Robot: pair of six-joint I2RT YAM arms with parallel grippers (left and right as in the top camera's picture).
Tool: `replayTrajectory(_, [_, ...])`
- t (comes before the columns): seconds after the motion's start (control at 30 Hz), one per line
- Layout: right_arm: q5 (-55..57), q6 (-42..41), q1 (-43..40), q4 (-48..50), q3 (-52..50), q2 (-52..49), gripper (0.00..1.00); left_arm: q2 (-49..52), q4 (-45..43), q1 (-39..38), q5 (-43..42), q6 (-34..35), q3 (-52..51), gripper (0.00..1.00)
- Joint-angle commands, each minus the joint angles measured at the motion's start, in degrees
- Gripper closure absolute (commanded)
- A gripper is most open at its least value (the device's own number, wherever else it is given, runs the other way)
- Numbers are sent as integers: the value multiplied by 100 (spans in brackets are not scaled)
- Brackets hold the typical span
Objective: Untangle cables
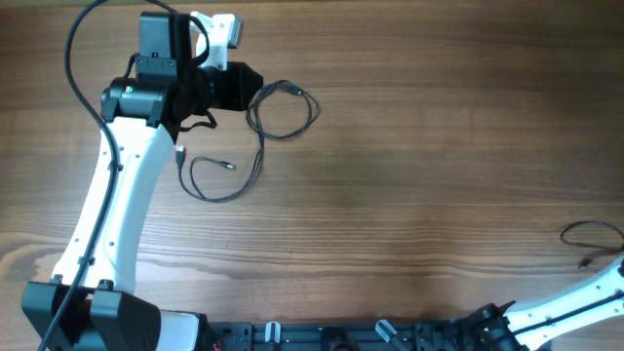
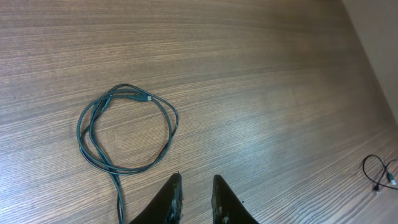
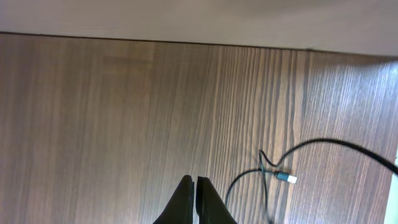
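Arms: 2, the left arm point(image 1: 117, 195) reaching across the table point(image 1: 419, 146), the right arm point(image 1: 575, 302) low at the near right corner.
Grippers: 2, each with 2 fingers.
Cable groups: 2, well apart, 1 near each arm.
Left cables point(image 1: 262, 146): thin black cord in 2 loose loops joined by 1 strand. 3 small plug ends show from overhead. I cannot tell whether this is 1 cord or more.
Right cable point(image 1: 585, 225): 1 small dark loop at the table's right edge, with 1 plug point(image 3: 286, 178) seen from the right wrist.
Left gripper point(image 2: 196, 180): fingers a little apart, bare wood between them, nothing gripped.
Left cables against the jaws: in the left wrist view the doubled loop point(image 2: 112, 169) lies ahead and to the left of the fingertips, not touching. Its tail runs down beside the left finger and off the bottom edge.
Right gripper point(image 3: 195, 180): fingers pressed together, holding the right cable's thin black cord.
Right cable against the jaws: the cord point(image 3: 311, 144) curves to the right of the closed tips, part of it held between them.
Far view: the right cable point(image 2: 367, 163) shows small at the left wrist picture's right edge.
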State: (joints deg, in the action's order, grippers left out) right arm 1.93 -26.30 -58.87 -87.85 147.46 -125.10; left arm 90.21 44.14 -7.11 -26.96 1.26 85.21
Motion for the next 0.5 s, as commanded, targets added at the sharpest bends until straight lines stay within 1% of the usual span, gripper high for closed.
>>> replayTrajectory(0.0, [20, -291, -225, -79, 22, -195, 96, -20, -109, 22, -111, 76, 61, 82])
replayTrajectory(0.27, [140, -629, -726, -184, -48, -243, 95, -20, -258, 22, -114, 76, 61, 82])
replayTrajectory(0.47, [138, -629, -752, -149, -48, -243, 95, -20, -317, 22, -111, 76, 61, 81])
